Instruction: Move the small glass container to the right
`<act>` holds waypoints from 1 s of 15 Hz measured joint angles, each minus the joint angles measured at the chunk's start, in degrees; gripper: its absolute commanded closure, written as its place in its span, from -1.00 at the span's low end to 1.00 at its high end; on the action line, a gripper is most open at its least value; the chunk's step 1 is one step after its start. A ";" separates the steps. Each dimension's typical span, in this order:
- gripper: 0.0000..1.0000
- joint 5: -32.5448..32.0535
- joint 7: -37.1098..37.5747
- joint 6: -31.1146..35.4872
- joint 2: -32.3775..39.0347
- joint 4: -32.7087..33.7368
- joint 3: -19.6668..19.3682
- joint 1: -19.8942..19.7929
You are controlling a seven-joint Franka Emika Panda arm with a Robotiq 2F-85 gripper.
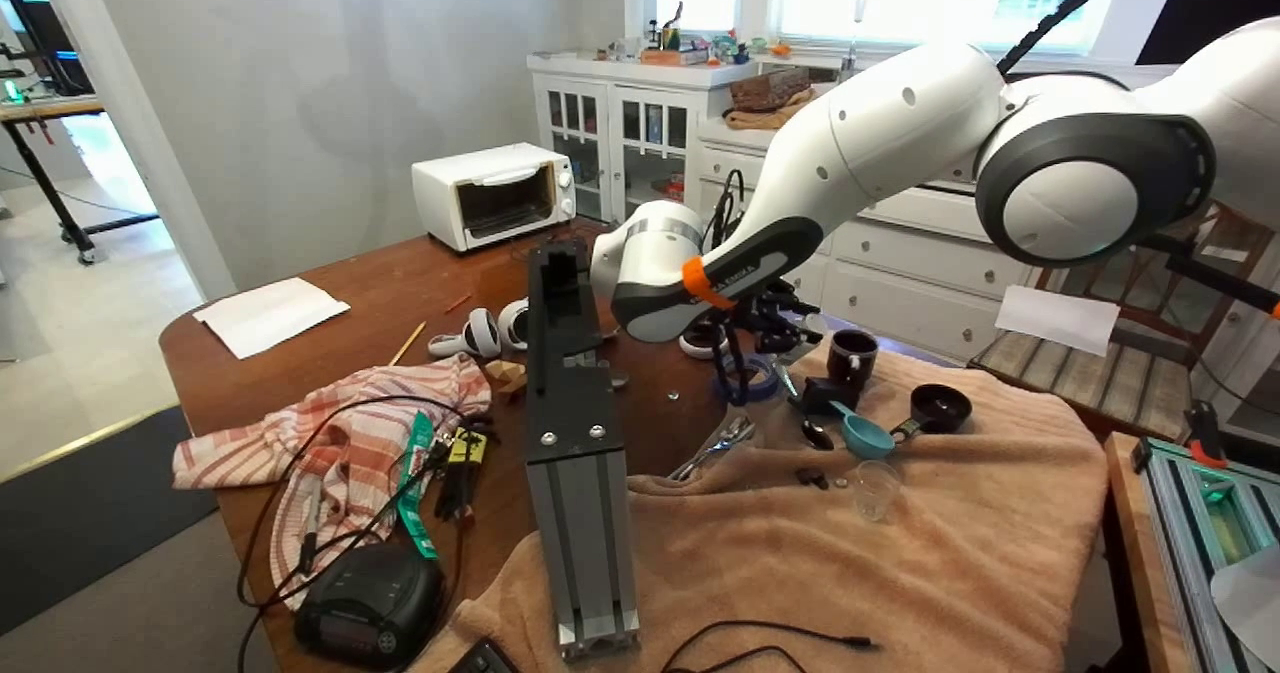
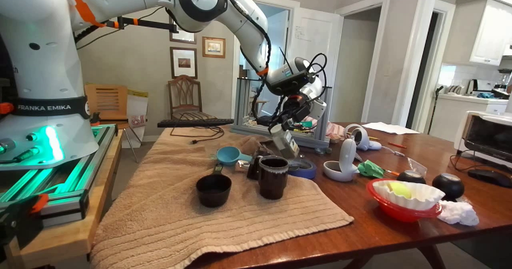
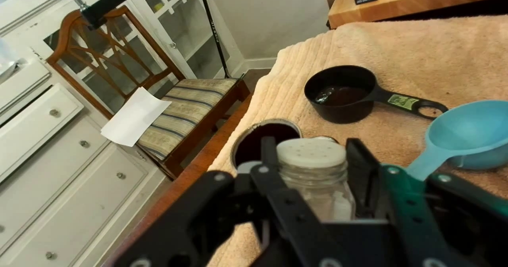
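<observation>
The small glass container is a clear jar with a white perforated lid (image 3: 311,152); its glass body (image 3: 317,199) shows lower between my fingers. My gripper (image 3: 311,143) has one finger on each side of the jar's lid and neck and is shut on it. In an exterior view the jar (image 2: 285,142) hangs tilted below my gripper (image 2: 281,124), above the table beside the blue tape roll (image 2: 306,170). In an exterior view the black fingers (image 1: 785,325) hide most of the jar.
A dark mug (image 2: 273,179) stands close to the jar on the towel (image 2: 256,221). A black measuring cup (image 2: 213,191) and a blue scoop (image 2: 229,156) lie nearby. A tall metal frame (image 1: 580,513) stands beside the arm. A red bowl (image 2: 404,212) is on the wood.
</observation>
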 measured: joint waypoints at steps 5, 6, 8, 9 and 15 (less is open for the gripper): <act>0.57 -0.82 -1.46 -2.15 0.37 0.06 -0.70 -0.19; 0.57 -1.40 -2.40 -2.50 0.38 0.08 -0.86 -0.32; 0.57 -2.48 -4.97 -2.54 0.37 0.66 -0.96 -0.88; 0.57 -2.77 -6.05 -2.54 0.35 1.31 -0.96 -1.23; 0.57 -6.46 -13.07 -4.99 0.66 7.32 -2.06 -2.61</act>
